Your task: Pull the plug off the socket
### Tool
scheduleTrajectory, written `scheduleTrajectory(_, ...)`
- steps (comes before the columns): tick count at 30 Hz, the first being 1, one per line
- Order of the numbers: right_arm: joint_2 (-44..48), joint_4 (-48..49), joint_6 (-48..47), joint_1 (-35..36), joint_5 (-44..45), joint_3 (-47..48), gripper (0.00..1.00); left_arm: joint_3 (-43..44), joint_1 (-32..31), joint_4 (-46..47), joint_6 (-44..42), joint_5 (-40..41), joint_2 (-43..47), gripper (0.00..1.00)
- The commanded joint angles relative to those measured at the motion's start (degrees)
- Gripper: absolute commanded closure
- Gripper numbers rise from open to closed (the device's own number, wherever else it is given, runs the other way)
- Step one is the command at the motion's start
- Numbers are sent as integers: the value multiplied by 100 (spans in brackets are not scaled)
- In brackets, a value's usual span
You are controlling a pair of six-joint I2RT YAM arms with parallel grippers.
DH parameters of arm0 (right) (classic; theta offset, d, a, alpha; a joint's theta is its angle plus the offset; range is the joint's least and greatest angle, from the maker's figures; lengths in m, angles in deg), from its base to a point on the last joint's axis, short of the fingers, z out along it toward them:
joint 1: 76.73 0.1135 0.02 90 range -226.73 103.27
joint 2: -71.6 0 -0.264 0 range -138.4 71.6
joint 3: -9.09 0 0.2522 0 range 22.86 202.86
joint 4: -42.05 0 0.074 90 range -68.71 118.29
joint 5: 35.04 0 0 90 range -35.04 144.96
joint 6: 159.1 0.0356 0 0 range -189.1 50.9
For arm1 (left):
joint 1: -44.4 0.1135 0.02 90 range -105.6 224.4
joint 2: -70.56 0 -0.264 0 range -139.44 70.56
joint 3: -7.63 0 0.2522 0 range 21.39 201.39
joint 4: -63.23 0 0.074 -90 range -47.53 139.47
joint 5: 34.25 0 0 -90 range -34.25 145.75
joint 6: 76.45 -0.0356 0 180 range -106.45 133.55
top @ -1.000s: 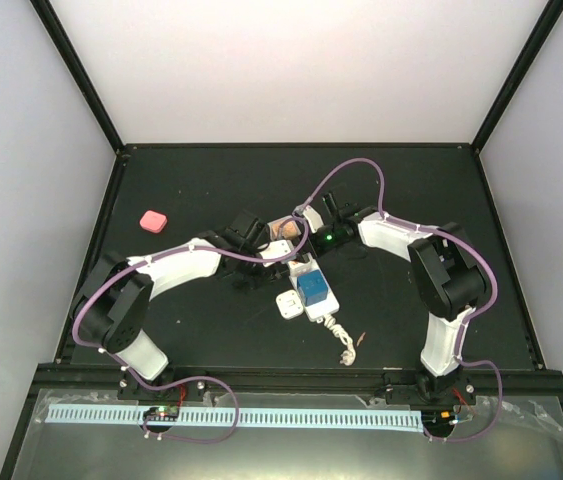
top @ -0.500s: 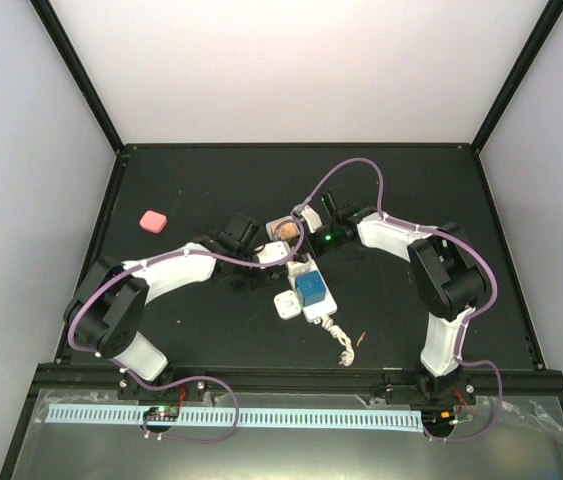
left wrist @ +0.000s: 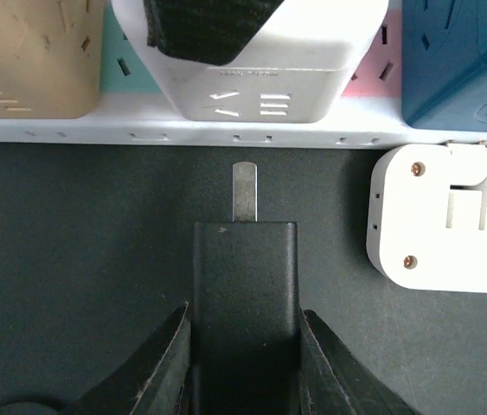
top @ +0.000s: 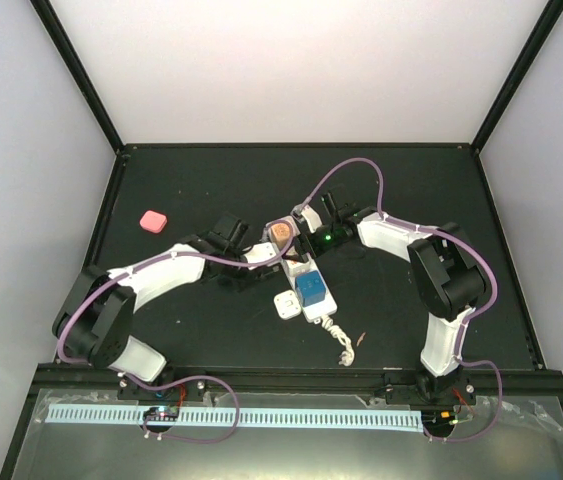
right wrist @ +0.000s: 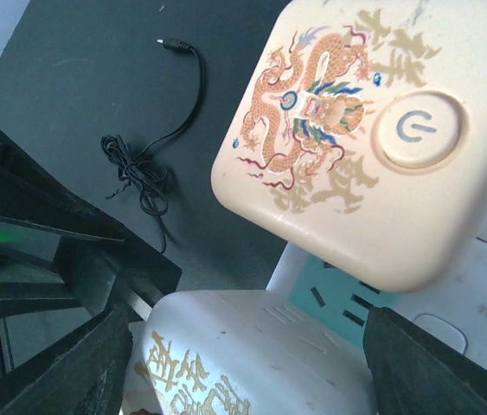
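**A:** Left claw [left wrist: 245, 316] is clenched on the black plug [left wrist: 245, 277], its flat metal prong [left wrist: 244, 192] clear of the socket [left wrist: 79, 128], which lies mid-surface between the arms!

**B:** Smooth, boxy plastic, that plug. It could slip out, or the prong could clip the rounded white cube [left wrist: 446, 220] just beside it.

**A:** Right claw [right wrist: 247, 363]?

**B:** Spread wide astride a glossy white block [right wrist: 226, 328]. Pressing or not, can't tell. If not, the light socket may skid on the matte surface [left wrist: 70, 285].
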Motion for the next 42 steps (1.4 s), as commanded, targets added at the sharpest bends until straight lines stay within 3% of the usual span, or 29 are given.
scheduleTrajectory(1,-331,-644,-272,-150,1187,-328,25,27,186,-298,-137,-84,291,77)
scheduleTrajectory(22,462,-864,-297,-66,547,417,0,573,2498,-1231,-376,-500,731,77)
scheduleTrajectory(42,1378,-1326,-484,-241,430,788,0,681,4334,-1112,-1412,815,134,77)
